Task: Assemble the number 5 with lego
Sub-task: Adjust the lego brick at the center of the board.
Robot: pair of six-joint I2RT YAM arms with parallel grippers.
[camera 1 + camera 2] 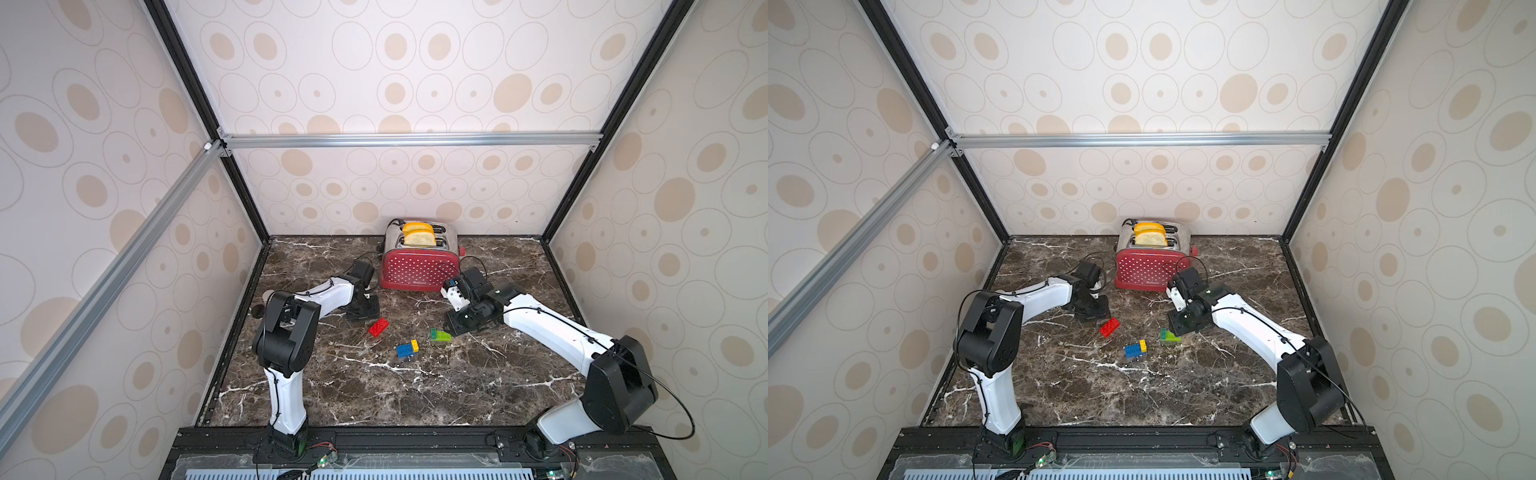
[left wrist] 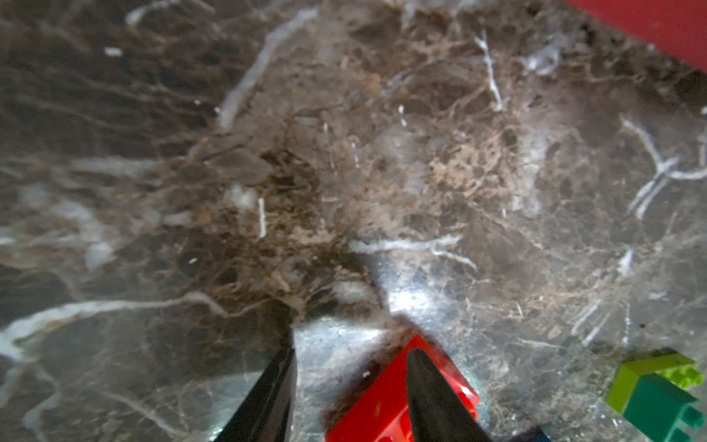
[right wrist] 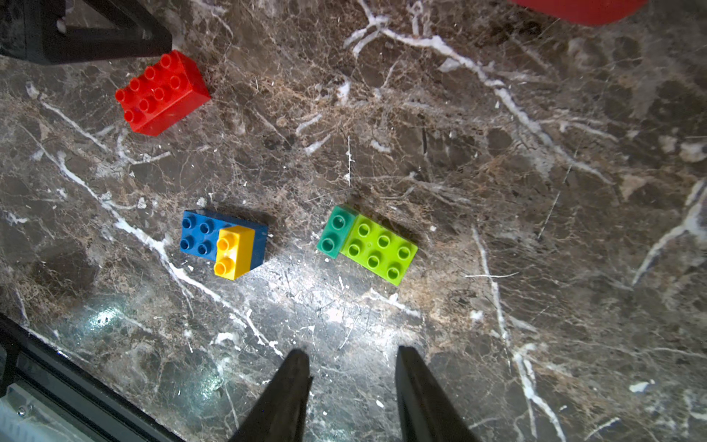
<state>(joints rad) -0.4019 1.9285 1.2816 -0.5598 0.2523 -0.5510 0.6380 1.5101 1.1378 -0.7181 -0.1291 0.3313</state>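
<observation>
Pickup stage, I judge. The left tool (image 2: 352,350), jaws parted and empty, sits just beside the red lego brick (image 3: 162,93). The right tool (image 3: 350,354), likewise parted and empty, hovers near the lime-and-dark-green pair (image 3: 367,245) and the blue-and-yellow pair (image 3: 223,243). Next: straddle the red brick squarely, then pinch.

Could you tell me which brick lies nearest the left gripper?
The red brick, alone by the left gripper; the blue-yellow pair and green pair sit farther off.

Cream walls (image 1: 395,83) with beige oval dots on three sides, black and silver frame (image 1: 411,139) bars running across them. Dark brown marble top (image 1: 374,395), white veins all over. Red dotty toaster (image 1: 419,270) by the far wall, bread (image 1: 419,239) in it.
</observation>
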